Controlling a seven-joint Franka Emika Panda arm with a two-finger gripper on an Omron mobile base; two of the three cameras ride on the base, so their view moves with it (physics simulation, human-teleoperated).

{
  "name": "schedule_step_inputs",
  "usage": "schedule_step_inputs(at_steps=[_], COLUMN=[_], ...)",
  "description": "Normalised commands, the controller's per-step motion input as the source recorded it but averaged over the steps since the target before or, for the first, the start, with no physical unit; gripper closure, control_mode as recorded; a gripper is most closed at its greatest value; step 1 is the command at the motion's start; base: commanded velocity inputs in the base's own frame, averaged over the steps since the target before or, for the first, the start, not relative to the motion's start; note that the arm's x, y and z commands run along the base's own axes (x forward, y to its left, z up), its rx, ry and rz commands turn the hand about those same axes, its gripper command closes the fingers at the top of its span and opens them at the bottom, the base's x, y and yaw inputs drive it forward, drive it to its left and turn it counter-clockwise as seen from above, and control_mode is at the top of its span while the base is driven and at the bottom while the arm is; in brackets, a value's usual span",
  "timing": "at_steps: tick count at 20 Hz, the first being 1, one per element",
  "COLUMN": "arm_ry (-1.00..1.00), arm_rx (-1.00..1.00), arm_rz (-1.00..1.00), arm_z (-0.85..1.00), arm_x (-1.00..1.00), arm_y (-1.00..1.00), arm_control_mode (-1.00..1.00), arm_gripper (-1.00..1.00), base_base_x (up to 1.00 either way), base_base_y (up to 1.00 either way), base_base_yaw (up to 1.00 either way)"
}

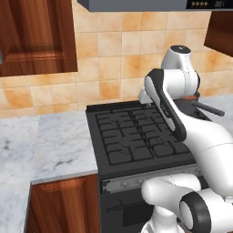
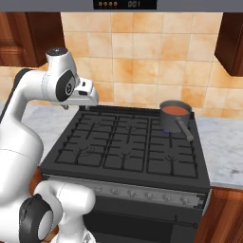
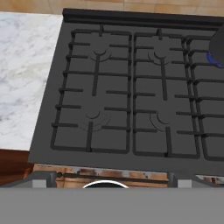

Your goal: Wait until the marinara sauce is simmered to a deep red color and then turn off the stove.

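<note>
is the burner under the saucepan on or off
On. A small blue flame shows at the base of the saucepan on the stove, and blue glows beside the pan's edge in the hand view too.

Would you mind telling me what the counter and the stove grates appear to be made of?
The counter looks like polished marble: white with grey veining. The stove grates look like matte cast iron: black, thick-barred and without shine. Since the scene is rendered, both are only impressions.
</note>
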Motion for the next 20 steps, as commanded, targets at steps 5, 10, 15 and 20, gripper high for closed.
schedule_step_inputs(at_steps=[5,10,15,20], arm_ry=[0.00,0.00,0.00,0.00], arm_rx=[0.00,0.00,0.00,0.00], arm_rz=[0.00,0.00,0.00,0.00], arm_z=[0.00,0.00,0.00,0.00], arm_x=[0.00,0.00,0.00,0.00], arm_y=[0.00,0.00,0.00,0.00], arm_control_mode=[1.00,1.00,1.00,1.00], arm_gripper=[-1.00,-1.00,-1.00,-1.00], base_base_x=[-0.29,-0.26,-0.03,0.00], base_base_y=[0.00,0.00,0.00,0.00], base_base_yaw=[0.00,0.00,0.00,0.00])
